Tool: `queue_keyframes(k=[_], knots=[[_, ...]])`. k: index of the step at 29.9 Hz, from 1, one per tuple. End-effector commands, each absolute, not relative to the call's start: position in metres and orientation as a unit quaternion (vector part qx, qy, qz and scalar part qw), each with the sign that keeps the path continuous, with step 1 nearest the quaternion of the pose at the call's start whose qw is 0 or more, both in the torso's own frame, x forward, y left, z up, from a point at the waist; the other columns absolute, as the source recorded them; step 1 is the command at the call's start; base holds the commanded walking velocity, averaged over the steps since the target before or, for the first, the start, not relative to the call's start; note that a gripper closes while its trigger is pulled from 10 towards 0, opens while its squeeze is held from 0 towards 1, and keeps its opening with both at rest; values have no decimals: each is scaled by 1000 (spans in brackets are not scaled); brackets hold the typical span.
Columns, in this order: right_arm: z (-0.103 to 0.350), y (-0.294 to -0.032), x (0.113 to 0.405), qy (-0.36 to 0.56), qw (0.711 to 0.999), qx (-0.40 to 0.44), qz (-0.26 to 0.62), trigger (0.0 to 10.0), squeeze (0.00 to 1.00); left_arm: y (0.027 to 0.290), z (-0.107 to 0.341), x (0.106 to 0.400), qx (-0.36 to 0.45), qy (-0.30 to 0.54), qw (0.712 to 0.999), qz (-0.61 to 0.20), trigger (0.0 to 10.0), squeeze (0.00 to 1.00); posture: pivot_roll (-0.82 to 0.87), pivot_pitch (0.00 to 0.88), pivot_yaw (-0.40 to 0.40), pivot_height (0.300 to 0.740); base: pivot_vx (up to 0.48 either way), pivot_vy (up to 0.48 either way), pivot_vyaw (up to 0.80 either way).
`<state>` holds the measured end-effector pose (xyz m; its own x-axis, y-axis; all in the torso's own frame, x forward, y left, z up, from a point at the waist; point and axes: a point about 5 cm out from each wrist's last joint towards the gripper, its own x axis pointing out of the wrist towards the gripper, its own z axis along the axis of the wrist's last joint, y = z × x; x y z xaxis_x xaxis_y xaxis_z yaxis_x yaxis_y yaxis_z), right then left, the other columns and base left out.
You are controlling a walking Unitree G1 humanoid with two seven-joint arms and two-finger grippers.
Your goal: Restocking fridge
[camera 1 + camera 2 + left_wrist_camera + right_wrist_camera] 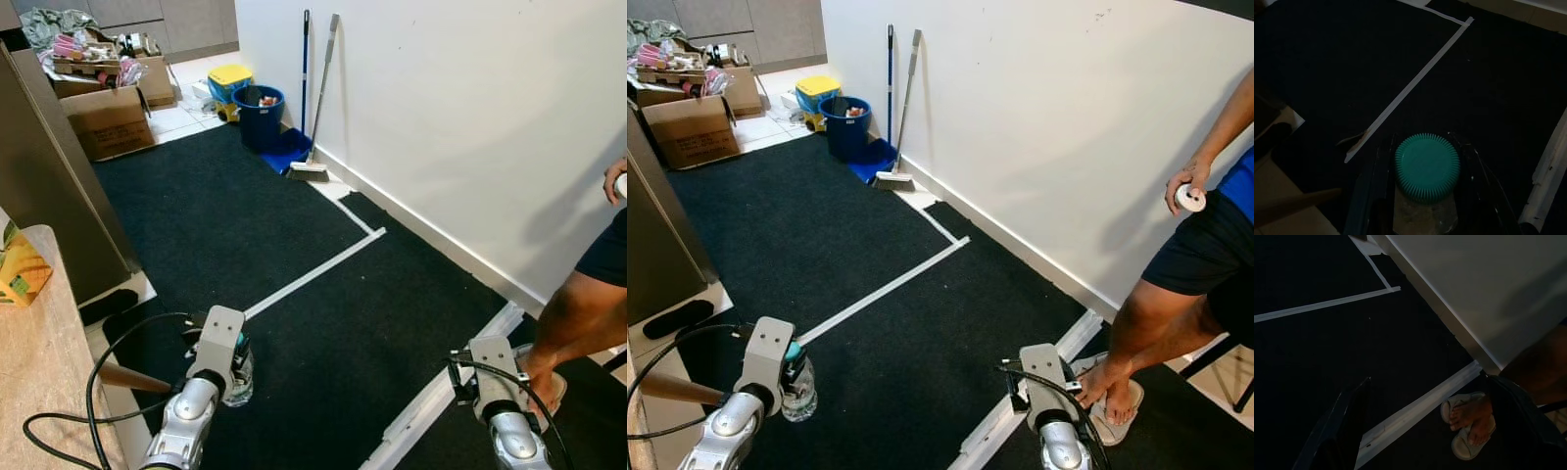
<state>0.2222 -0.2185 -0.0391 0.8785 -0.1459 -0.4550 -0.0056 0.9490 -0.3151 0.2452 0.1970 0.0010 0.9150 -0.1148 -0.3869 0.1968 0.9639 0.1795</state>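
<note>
A clear plastic bottle (239, 378) with a teal ribbed cap (1426, 166) hangs upright high above the black carpet, on my left. My left gripper (1422, 141) is shut on it, one black finger pressed to each side just under the cap. My right gripper (1429, 379) is open with nothing between its fingers; it hovers over the carpet and a white tape line on my right. Its silver wrist (490, 377) sits close to a person's foot.
A person sits at the right by the white wall, a sandalled foot (545, 384) beside my right arm. A wooden counter (39, 392) with a yellow carton (20, 270) is at my left, behind it a tall dark grey panel (49, 176). A blue bucket (260, 113), broom and cardboard boxes (108, 117) stand far back.
</note>
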Motion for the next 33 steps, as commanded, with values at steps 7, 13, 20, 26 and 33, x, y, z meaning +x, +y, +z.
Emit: queue_keyframes(k=[7, 13, 20, 26, 33], knots=[[-34, -232, 224, 241, 956, -159, -52, 10000, 0, 192, -5, 243, 118, 192, 971, -75, 10000, 0, 7, 0, -100, 740, 0, 0, 0], [-32, -242, 224, 241, 955, -162, -68, 10000, 0, 187, -4, 246, 126, 187, 971, -83, 10000, 0, 16, 0, -99, 740, 0, 0, 0], [-30, -253, 223, 243, 953, -157, -94, 10000, 0, 197, -5, 242, 135, 193, 969, -73, 10000, 0, 20, 0, -91, 740, 0, 0, 0], [-28, -260, 223, 244, 950, -157, -114, 10000, 0, 200, -4, 244, 139, 191, 969, -68, 10000, 0, 15, 0, -88, 740, 0, 0, 0], [-28, -274, 213, 247, 947, -151, -136, 10000, 0, 194, -11, 240, 120, 208, 968, -73, 10000, 0, 1, 0, -79, 740, 0, 0, 0]])
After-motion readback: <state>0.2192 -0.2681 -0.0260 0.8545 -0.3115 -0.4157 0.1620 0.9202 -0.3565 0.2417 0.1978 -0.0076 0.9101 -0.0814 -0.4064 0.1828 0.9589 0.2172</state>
